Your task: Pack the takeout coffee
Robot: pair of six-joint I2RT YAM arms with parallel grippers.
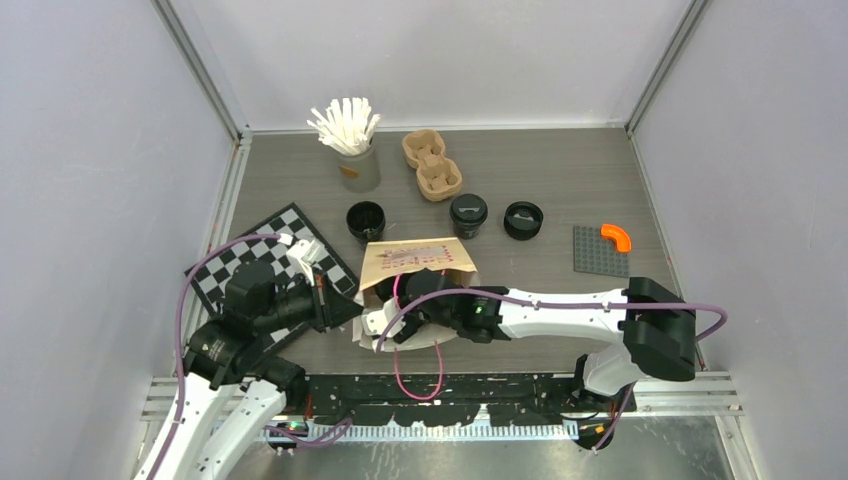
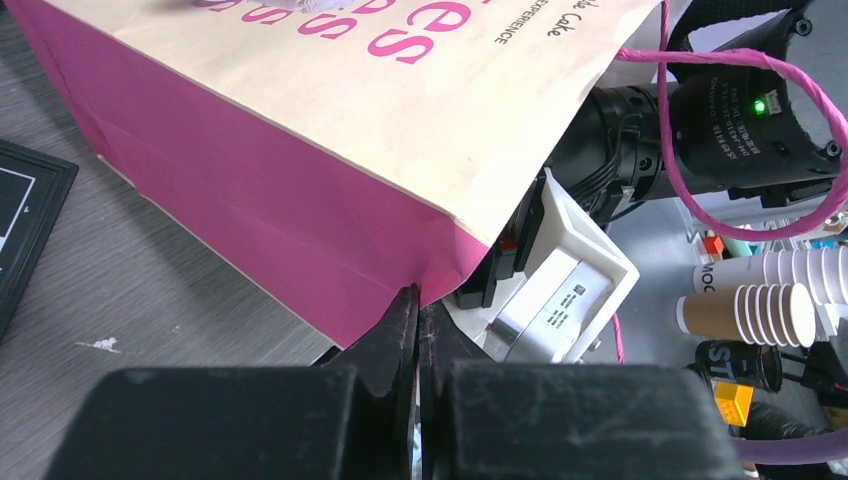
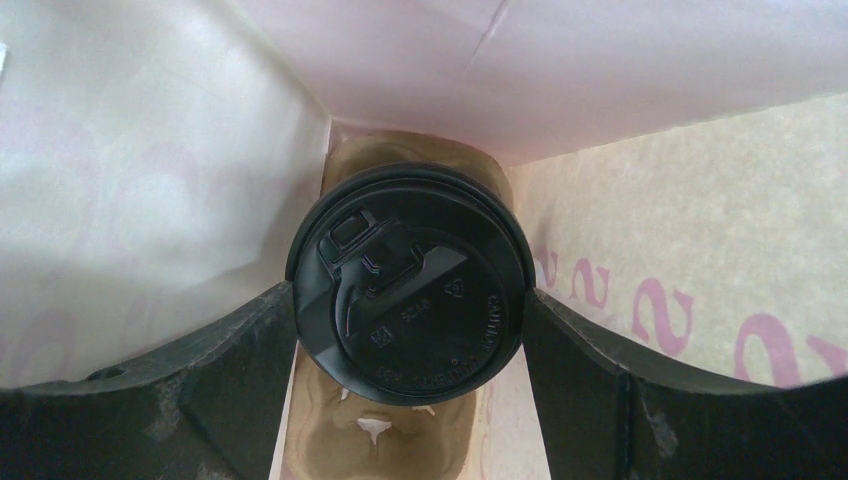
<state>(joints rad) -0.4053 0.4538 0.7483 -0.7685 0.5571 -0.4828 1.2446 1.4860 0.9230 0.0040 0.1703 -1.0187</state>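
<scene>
Table (image 1: 560,170) is carrying: grey cup of white sticks (image 1: 357,165) and pulp carrier (image 1: 432,165) sitting at back; open black cup (image 1: 365,221), lidded black cup (image 1: 468,215), third black cup (image 1: 523,220) lining up mid-table; grey baseplate (image 1: 600,250) lying right, checkerboard (image 1: 265,262) left, paper bag (image 1: 415,262) standing upright near front.
</scene>
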